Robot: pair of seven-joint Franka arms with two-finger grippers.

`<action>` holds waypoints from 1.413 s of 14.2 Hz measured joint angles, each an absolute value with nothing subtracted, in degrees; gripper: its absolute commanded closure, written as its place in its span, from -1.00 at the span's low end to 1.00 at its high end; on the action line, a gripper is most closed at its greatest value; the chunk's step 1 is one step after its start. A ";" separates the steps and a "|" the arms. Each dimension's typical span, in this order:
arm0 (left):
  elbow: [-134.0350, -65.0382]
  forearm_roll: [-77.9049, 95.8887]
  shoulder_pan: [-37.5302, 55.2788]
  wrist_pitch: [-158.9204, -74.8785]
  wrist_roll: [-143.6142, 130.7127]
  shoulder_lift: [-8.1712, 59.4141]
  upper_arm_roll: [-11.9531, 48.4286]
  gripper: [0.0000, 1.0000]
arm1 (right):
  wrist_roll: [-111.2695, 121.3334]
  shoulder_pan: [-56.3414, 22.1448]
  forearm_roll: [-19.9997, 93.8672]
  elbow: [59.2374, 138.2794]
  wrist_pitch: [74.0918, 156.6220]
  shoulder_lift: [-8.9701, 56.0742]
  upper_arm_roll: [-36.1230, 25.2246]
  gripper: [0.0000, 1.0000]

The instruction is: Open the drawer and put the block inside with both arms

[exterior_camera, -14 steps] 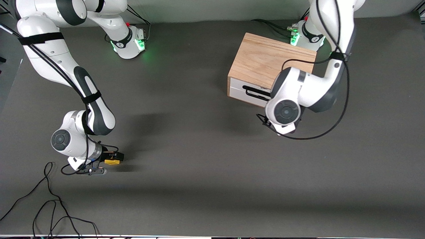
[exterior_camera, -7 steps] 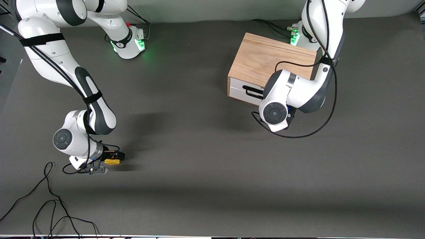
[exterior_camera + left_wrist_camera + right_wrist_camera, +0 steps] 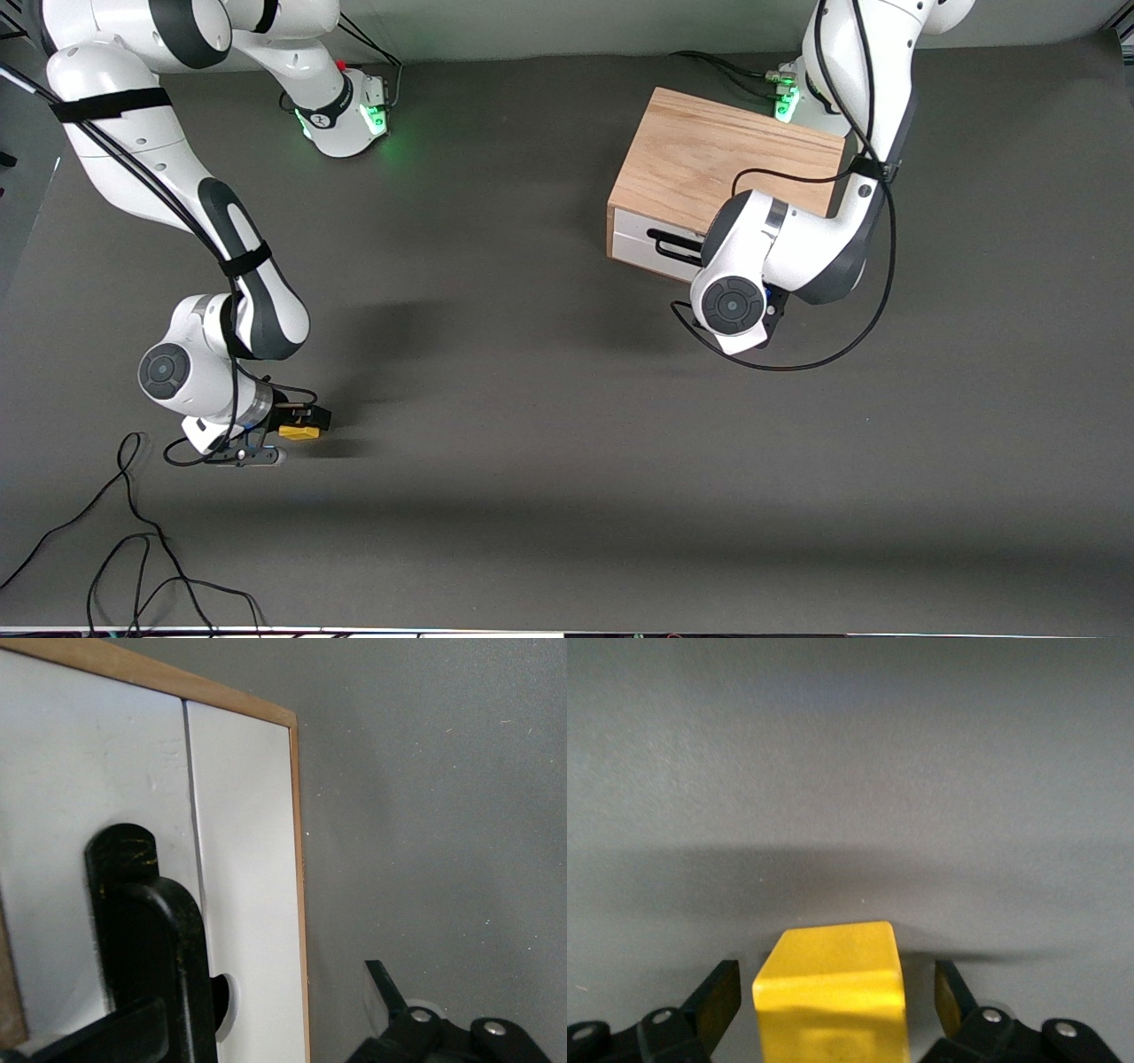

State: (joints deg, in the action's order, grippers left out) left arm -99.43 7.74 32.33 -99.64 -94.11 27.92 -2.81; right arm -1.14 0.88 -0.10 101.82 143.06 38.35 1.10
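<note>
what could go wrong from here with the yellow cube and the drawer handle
1. In the right wrist view, the right gripper has gaps on both sides of the small yellow cube; closing off-centre may nudge it.
2. The left gripper is close against the white drawer front, one finger over it; it may scrape or miss the black wire handle.

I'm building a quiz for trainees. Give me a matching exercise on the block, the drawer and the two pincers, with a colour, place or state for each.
1 block
2 drawer
3 left pincer
4 right pincer

a closed, white front
b at the handle
c yellow
d open, astride the block

Pairs: 1-c, 2-a, 3-b, 4-d
</note>
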 measured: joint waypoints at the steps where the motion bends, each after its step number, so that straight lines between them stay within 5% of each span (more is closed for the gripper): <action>1: -99.43 7.74 32.33 -99.75 -94.17 27.92 -2.81 -1.00 | -1.14 0.88 -0.10 101.51 143.06 38.28 1.10 -0.33; 3: -99.43 7.74 32.33 -99.86 -94.21 27.92 -2.81 -1.00 | -1.03 0.88 -0.10 101.10 143.06 38.27 1.10 0.27; 7: -99.25 7.74 32.33 -100.36 -94.23 27.94 -2.82 -1.00 | -0.79 0.88 -0.31 101.06 143.06 38.28 1.10 0.92; 13: -94.05 7.74 32.32 -100.75 -94.22 30.28 -2.99 -1.00 | -0.78 0.87 -1.88 99.19 141.96 38.11 1.10 1.00; 20: -91.81 7.74 32.31 -99.56 -94.22 31.45 -3.29 -1.00 | -0.78 0.76 -1.98 84.72 117.07 35.41 1.35 1.00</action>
State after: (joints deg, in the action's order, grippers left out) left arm -91.81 7.74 32.31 -99.56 -94.22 31.45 -3.29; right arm -0.78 0.76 -1.98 84.72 117.07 35.41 1.35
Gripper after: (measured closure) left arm 0.000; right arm 0.449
